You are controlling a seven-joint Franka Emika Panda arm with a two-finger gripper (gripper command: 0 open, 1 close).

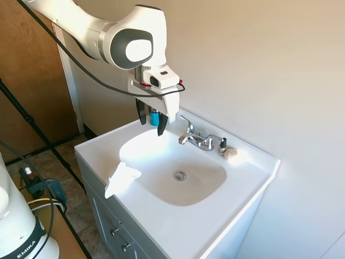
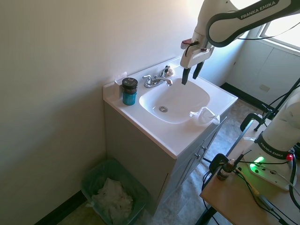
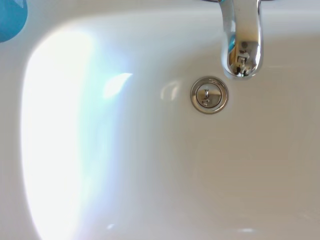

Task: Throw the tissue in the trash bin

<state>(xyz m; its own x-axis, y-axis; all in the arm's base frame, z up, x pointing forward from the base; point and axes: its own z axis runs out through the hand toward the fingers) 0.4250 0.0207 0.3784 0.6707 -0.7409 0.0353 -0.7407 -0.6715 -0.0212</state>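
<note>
Jaws spread apart, nothing between them; gripper (image 1: 152,123) hangs above the sink (image 1: 215,186) basin, over its back part, not touching anything. Same in second exterior view: gripper (image 2: 191,75) above the basin, near the faucet (image 2: 156,81). Tissue (image 1: 121,178) lies crumpled on the sink's front rim, partly overhanging the front edge, well apart from the gripper; in the other exterior view the tissue (image 2: 204,116) sits on that same front rim. Trash bin (image 2: 115,191) stands on the floor beside the vanity, by the wall, below the sink's counter end, with white crumpled paper already in it. Blue jar with dark lid (image 2: 129,91) stands on the sink's back corner, beside the faucet, on the trash bin side. Small pale round object (image 1: 230,154) rests on the sink rim just beside the faucet, opposite side from the jar. Wrist view: chrome spout (image 3: 241,42) over the drain (image 3: 209,94), blue jar edge (image 3: 11,20) in the corner.
</note>
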